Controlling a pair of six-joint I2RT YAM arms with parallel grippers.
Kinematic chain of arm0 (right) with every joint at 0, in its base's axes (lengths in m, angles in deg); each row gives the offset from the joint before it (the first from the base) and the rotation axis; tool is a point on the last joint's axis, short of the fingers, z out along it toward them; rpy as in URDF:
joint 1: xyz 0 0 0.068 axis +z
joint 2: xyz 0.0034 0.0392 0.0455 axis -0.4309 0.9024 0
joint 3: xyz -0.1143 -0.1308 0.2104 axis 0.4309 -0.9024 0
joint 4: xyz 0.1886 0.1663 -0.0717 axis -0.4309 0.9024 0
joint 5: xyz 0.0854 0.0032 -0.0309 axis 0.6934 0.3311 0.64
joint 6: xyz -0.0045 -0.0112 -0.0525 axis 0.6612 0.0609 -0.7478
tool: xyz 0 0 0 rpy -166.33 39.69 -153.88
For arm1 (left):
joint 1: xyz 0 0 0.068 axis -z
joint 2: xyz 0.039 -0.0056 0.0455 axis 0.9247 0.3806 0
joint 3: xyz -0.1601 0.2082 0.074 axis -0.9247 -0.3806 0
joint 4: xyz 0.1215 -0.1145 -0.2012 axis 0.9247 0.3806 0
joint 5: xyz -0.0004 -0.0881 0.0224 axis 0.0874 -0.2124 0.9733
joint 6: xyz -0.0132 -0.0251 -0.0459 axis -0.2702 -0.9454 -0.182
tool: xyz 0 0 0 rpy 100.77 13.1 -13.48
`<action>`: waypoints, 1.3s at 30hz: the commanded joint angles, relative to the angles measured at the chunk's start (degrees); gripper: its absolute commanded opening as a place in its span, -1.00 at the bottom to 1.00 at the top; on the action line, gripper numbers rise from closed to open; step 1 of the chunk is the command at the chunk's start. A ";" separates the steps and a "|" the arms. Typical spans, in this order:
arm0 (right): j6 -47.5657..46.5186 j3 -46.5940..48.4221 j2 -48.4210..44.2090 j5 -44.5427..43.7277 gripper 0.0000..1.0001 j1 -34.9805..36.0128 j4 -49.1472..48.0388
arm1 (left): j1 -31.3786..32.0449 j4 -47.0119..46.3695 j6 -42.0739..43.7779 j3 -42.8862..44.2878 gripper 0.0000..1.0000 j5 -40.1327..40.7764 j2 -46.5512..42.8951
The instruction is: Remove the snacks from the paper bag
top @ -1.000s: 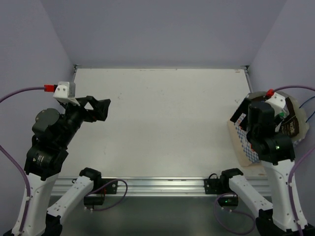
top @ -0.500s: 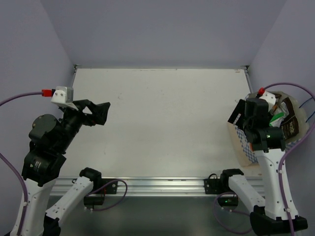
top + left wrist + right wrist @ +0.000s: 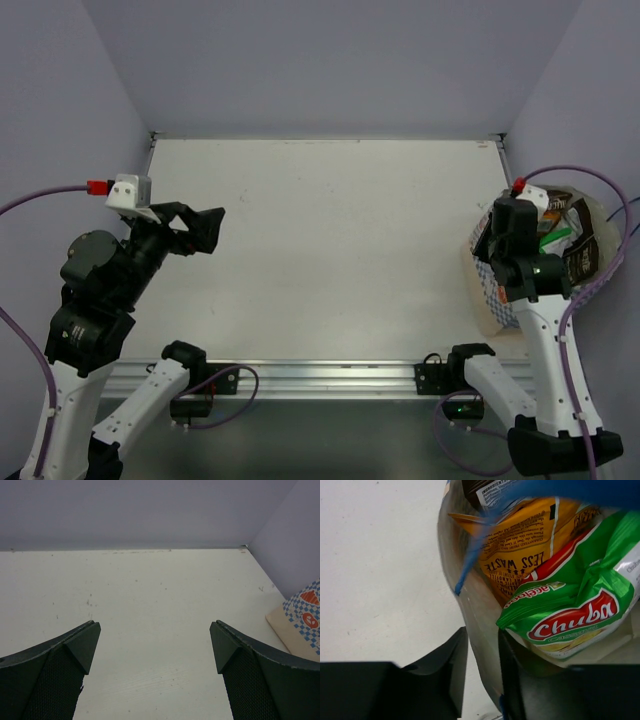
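Note:
The paper bag (image 3: 492, 287), blue-and-white checked, sits at the table's right edge, and its corner shows in the left wrist view (image 3: 305, 621). Inside it lie the snacks: a green and white packet (image 3: 575, 605), an orange packet (image 3: 530, 545) and the edge of a dark one (image 3: 485, 490). From above I see the green packet (image 3: 553, 238) and a brown packet (image 3: 586, 256). My right gripper (image 3: 481, 635) straddles the bag's cream left wall (image 3: 480, 600), one finger outside and one inside, closing on it. My left gripper (image 3: 205, 225) hangs open over the table's left side, holding nothing (image 3: 155, 630).
A blue string handle (image 3: 472, 555) hangs blurred across the bag's mouth. The white table (image 3: 330, 240) is walled by purple panels on three sides, with a metal rail (image 3: 300, 375) along its near edge. The bag stands close against the right wall.
My right gripper has dropped onto the bag's left rim and its jaws are closing from wide open onto the wall. The left arm shifted slightly and then held still.

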 commanded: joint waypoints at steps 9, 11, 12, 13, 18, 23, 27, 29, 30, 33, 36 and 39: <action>-5.21 6.20 4.59 11.48 -1.00 -0.05 -5.87 | 0.67 0.21 1.12 0.14 1.00 1.73 0.22; -5.39 7.61 6.44 13.95 -1.00 0.99 -6.74 | 0.67 0.30 1.12 0.05 1.00 2.08 0.31; -5.30 8.83 7.05 14.21 -1.00 3.26 -7.18 | 0.67 0.38 1.04 -0.04 1.00 2.34 0.31; -5.13 9.54 8.54 14.13 -1.00 4.94 -8.32 | 0.67 0.38 1.12 -0.04 1.00 2.43 0.31; -3.02 16.30 16.01 11.49 -1.00 15.22 -9.56 | 0.67 0.73 0.68 -0.13 1.00 2.96 0.84; -1.61 21.67 23.75 9.12 -1.00 23.31 -12.63 | 0.67 1.44 0.42 -0.04 1.00 3.75 1.01; -1.96 28.42 32.78 6.84 -1.00 29.99 -14.04 | 0.67 2.23 0.59 0.05 1.00 4.81 0.93; -2.58 30.90 35.79 6.92 -1.00 31.75 -14.75 | 0.67 2.40 0.60 0.05 1.00 5.16 0.84; -2.75 33.87 38.85 7.01 -1.00 33.42 -14.83 | 0.67 2.49 0.68 0.05 1.00 5.42 0.84; -3.54 40.54 43.43 6.66 -1.00 36.84 -14.22 | 0.67 2.75 0.68 0.31 1.00 5.42 0.92; -3.98 46.36 48.62 6.48 -1.00 39.48 -13.08 | 0.67 3.37 0.42 0.66 1.00 5.34 1.28; -3.90 49.35 51.88 7.09 -1.00 41.51 -12.37 | 0.67 4.07 -0.11 1.02 1.00 4.81 1.71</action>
